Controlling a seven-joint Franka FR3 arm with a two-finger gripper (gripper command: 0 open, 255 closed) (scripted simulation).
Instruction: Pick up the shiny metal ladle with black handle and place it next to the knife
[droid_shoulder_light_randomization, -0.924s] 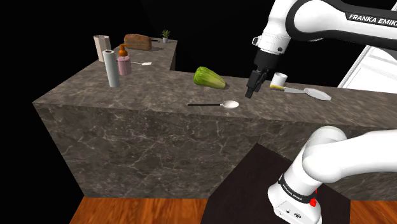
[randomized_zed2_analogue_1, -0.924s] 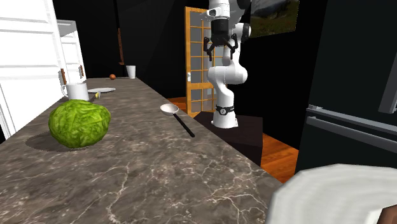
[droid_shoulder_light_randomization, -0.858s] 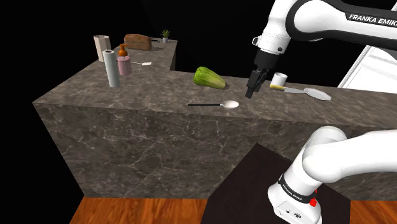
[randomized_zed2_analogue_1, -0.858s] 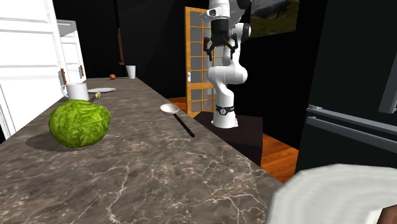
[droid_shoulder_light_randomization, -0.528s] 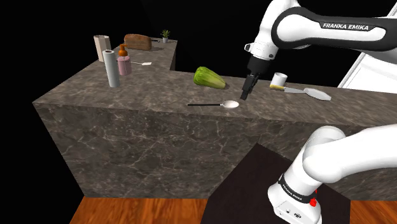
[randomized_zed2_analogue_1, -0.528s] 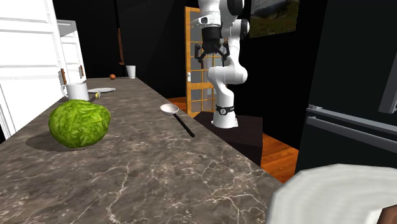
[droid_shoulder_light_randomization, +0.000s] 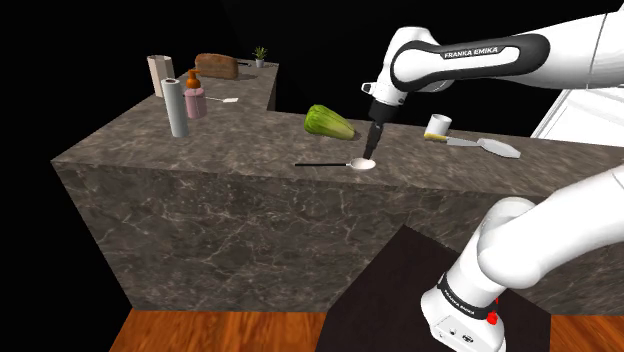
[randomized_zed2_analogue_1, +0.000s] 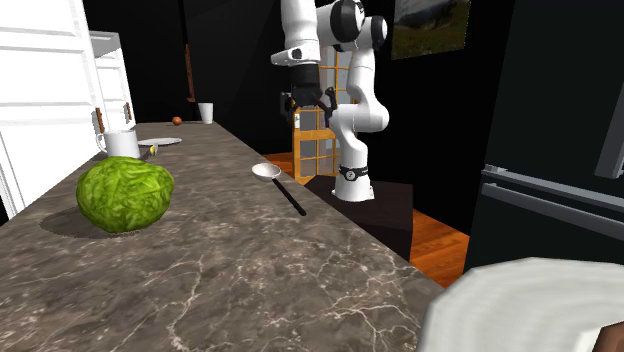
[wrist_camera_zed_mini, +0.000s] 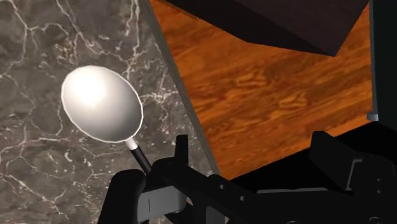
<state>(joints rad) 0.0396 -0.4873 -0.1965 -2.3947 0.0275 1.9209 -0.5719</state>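
The ladle (droid_shoulder_light_randomization: 360, 163) lies flat on the dark marble counter (droid_shoulder_light_randomization: 230, 150), near its front edge, its shiny bowl toward the arm and its thin black handle pointing to the shoulder view's left. My gripper (droid_shoulder_light_randomization: 370, 149) hangs point-down well above the counter, on my base's side of the bowl, open, holding nothing. In the wrist view the ladle bowl (wrist_camera_zed_mini: 102, 104) sits on the counter side of the open gripper (wrist_camera_zed_mini: 254, 165), and its handle runs under the hand. From the second exterior view the ladle (randomized_zed2_analogue_1: 268, 172) lies below the gripper (randomized_zed2_analogue_1: 305, 108). The knife (droid_shoulder_light_randomization: 482, 147) rests at the shoulder view's right.
A green lettuce (droid_shoulder_light_randomization: 329, 122) sits behind the ladle and a white cup (droid_shoulder_light_randomization: 438, 126) stands by the knife. Far left stand a paper roll (droid_shoulder_light_randomization: 176, 107), a soap bottle (droid_shoulder_light_randomization: 194, 97) and bread (droid_shoulder_light_randomization: 216, 66). Wood floor (wrist_camera_zed_mini: 267, 95) lies past the counter edge.
The arm has swung to the shoulder view's left and lowered, carrying the gripper from beside the white cup to near the ladle's bowl, still high. The ladle has not moved.
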